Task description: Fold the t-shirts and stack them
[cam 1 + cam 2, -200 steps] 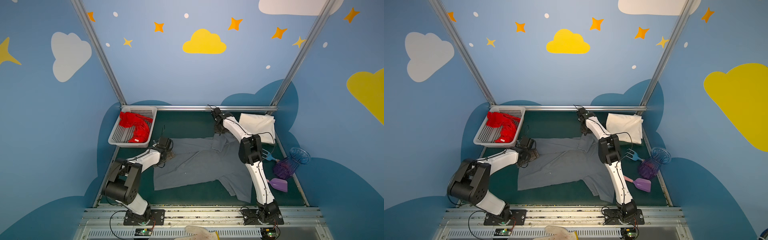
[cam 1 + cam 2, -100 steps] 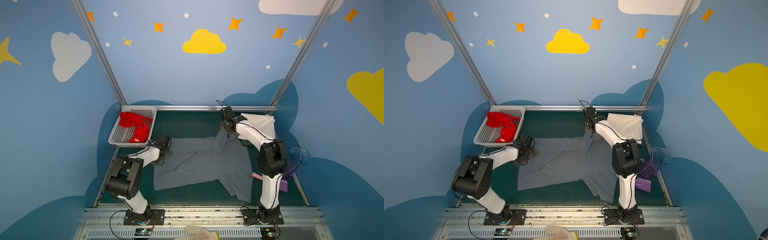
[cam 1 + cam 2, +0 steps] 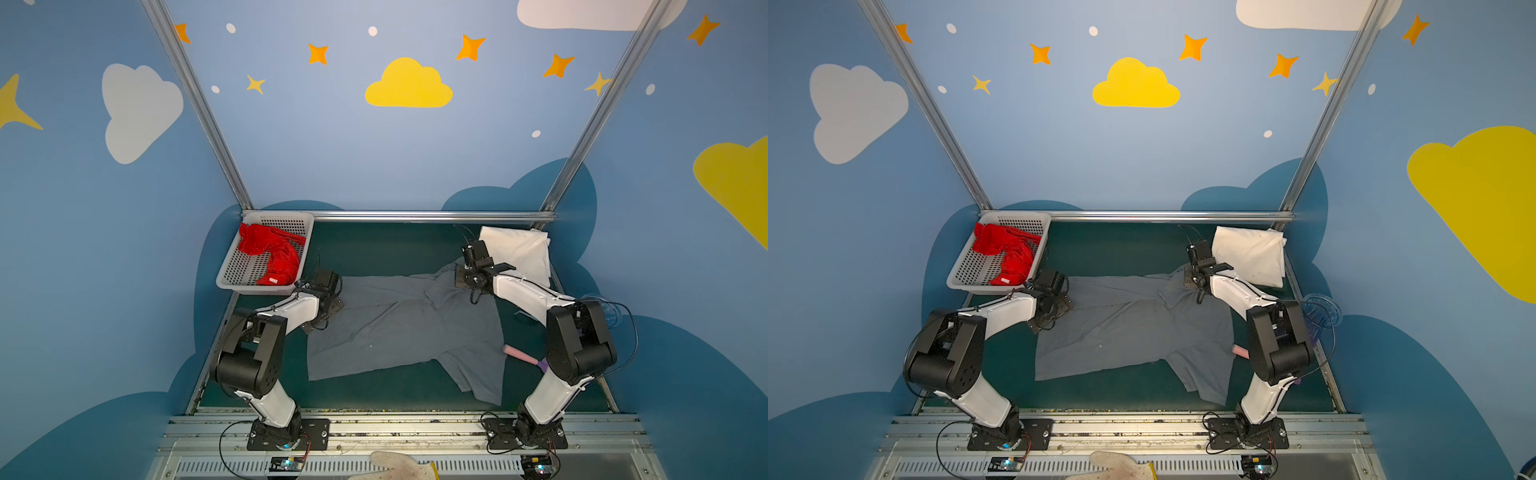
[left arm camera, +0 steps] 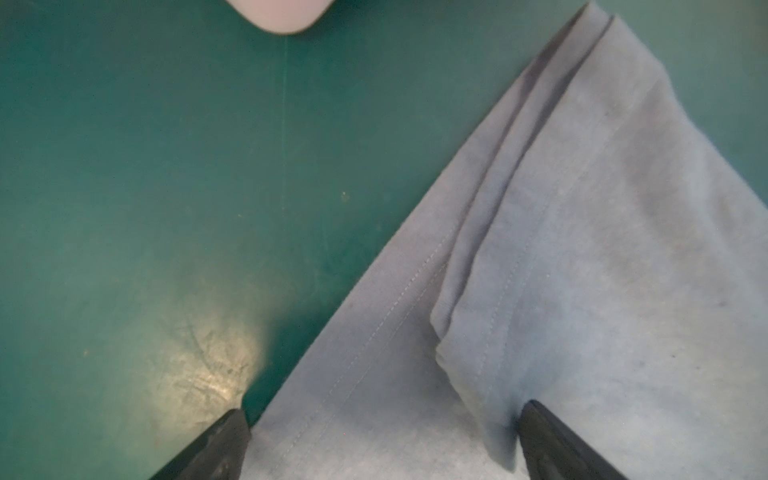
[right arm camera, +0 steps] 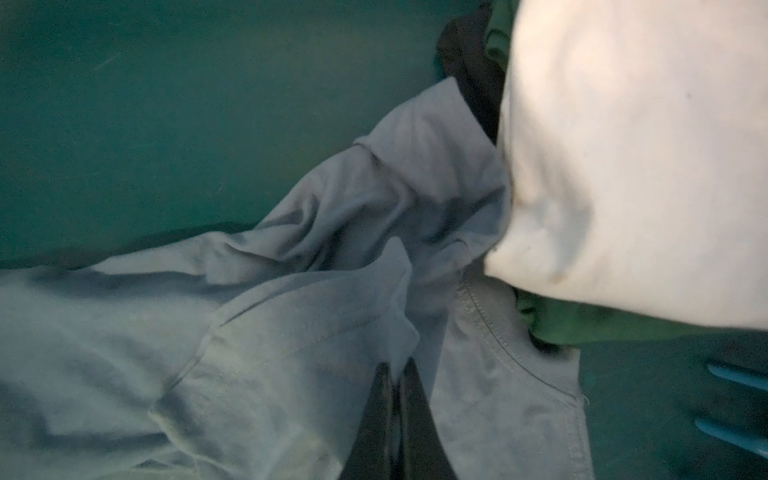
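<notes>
Right wrist view: right gripper (image 5: 399,368) jaws pinch the grey t-shirt (image 5: 291,332) spread just beside the basket (image 3: 245,266). Left gripper (image 4: 384,409) jaws gape wide over its hem; I'd clamp there, then tug flat.

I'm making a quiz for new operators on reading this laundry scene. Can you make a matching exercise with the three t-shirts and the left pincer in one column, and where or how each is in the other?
Column one
1. red t-shirt
2. grey t-shirt
3. cream t-shirt
4. left pincer

Column two
A. open, over a grey hem
B. crumpled in the white basket
C. spread on the green mat
D. folded, at the far right corner

Pairs: 1-B, 2-C, 3-D, 4-A
</notes>
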Controlling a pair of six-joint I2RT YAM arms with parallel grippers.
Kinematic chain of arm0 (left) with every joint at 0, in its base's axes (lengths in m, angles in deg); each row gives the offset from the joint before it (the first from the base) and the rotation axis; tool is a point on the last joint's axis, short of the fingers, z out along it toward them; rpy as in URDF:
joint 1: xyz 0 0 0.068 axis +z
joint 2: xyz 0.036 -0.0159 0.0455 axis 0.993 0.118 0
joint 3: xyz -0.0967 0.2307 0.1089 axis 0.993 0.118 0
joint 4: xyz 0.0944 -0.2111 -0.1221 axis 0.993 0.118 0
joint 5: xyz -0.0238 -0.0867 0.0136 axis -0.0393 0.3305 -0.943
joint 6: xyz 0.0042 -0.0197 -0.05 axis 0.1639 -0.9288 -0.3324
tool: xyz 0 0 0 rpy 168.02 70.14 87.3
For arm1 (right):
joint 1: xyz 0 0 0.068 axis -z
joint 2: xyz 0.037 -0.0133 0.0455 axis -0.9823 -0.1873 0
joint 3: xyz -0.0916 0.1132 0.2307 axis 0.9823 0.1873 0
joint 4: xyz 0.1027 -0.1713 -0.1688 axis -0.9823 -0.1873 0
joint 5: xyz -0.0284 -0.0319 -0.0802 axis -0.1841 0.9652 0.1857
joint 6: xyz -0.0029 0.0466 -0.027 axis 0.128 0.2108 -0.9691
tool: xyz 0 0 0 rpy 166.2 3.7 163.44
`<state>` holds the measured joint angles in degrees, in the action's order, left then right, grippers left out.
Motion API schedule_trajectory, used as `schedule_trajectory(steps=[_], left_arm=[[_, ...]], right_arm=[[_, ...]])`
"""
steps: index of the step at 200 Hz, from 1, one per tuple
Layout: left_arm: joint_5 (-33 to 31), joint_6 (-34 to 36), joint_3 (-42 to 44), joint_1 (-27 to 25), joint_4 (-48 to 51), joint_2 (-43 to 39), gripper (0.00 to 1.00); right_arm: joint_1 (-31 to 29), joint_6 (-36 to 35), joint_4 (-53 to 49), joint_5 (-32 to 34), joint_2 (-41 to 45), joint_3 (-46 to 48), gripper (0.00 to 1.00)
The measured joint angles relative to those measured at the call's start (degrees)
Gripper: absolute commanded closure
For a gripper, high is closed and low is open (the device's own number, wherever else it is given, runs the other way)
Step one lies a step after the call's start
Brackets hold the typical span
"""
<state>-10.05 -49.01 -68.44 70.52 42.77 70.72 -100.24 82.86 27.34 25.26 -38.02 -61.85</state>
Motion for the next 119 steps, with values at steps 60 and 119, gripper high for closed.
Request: schedule_trajectory(steps=[60, 119], left_arm=[[-0.2, -0.5, -0.3, 0.0, 0.2, 0.2, 0.00], [-0.3, -0.7, -0.3, 0.0, 0.2, 0.2, 0.00]], right_arm=[[1.4, 3.0, 0.4, 2.7, 4.8, 8.1, 1.00], [1.7, 7.0, 0.1, 6.9, 9.4, 14.6, 0.82]])
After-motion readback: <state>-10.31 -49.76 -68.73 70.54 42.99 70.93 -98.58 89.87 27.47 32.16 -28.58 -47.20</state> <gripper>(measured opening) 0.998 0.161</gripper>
